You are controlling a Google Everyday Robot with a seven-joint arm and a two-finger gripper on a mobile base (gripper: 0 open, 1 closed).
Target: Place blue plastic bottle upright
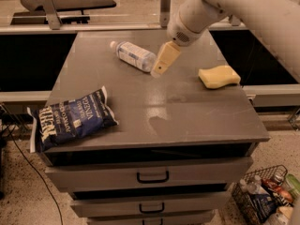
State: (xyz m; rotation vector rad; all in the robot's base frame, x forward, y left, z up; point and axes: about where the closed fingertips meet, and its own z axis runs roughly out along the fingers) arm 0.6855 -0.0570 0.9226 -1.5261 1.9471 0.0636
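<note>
I count one blue plastic bottle (133,56), one dark blue crisp bag (70,118) and one yellow sponge (219,76) on the grey cabinet top (187,107). The bottle lies on its side in the upper middle of the frame, white cap pointing to the upper left. My gripper (158,65) hangs just right of the bottle's base end, angled down toward the lower left; I cannot tell whether it is open or closed, or whether it touches the bottle. The bag sits at the lower left corner, the sponge at the right edge. Below are three drawers (93,177). A wire basket (262,200) stands on the speckled floor (28,205) at lower right.
</note>
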